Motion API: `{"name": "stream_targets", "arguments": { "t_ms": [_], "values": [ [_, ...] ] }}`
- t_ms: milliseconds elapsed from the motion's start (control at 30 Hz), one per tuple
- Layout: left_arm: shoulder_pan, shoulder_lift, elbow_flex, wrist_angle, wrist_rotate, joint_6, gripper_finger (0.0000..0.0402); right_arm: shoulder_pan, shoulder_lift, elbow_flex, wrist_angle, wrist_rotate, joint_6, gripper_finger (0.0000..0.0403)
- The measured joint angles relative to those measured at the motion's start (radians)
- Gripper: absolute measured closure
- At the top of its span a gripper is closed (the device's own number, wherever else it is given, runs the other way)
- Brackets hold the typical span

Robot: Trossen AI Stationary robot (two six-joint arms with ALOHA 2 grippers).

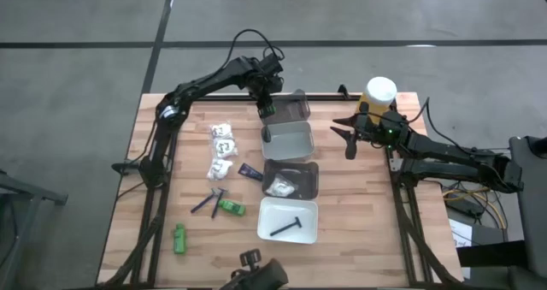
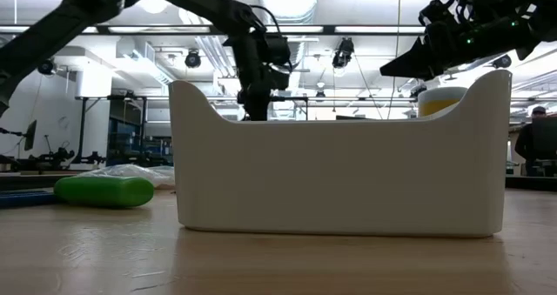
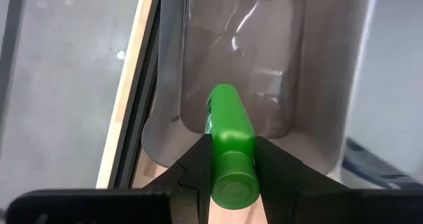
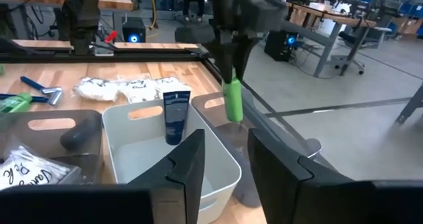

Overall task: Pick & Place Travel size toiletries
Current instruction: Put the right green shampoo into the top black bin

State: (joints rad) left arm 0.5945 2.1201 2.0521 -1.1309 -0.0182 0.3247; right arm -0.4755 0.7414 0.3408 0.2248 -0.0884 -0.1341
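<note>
- I have the left gripper (image 3: 232, 159) clamped on a small green bottle (image 3: 230, 145); its jaws press both sides of the bottle near the cap end, and the bottle points down toward the grey tray (image 3: 301, 141) below it.
- From above, that gripper (image 1: 266, 107) hangs over the far end of the row of trays, at the dark grey tray (image 1: 295, 107) next to the surface's (image 1: 367, 221) far edge.
- My judgement: I am in the placing step for this bottle, carried and lined up but not yet let go.
- The next move, as I read it, calls for lowering the bottle inside the tray walls, then parting the jaws and lifting straight out so the fingers do not snag the rim.
- The right gripper (image 1: 348, 136) waits beside the yellow container (image 1: 379, 96), well apart from the trays; its jaws stand narrowly apart with nothing between them.
- Other toiletries lie on the surface: white packets (image 1: 223, 147), a second green bottle (image 1: 179, 238), a third (image 1: 230, 207), a blue razor (image 1: 208, 201) and a dark tube (image 1: 250, 172).
- The white tray (image 1: 288, 221) nearest me holds a dark razor (image 1: 286, 227); the one behind it holds a packet (image 1: 281, 186).
</note>
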Motion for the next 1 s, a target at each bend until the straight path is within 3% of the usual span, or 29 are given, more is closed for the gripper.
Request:
{"name": "stream_targets", "arguments": {
  "t_ms": [267, 700, 1000],
  "values": [
    [-0.002, 0.047, 0.005, -0.014, -0.031, 0.027, 0.0307, 0.000, 0.000, 0.000, 0.001, 0.000, -0.006, 0.0318],
    [-0.009, 0.042, 0.005, -0.019, -0.035, 0.119, 0.0274, 0.000, 0.001, 0.000, 0.003, 0.000, -0.021, 0.0348],
    [-0.011, 0.042, 0.005, -0.022, -0.034, 0.118, 0.0271, 0.000, 0.001, -0.001, 0.003, 0.000, -0.023, 0.0340]
  ]
}}
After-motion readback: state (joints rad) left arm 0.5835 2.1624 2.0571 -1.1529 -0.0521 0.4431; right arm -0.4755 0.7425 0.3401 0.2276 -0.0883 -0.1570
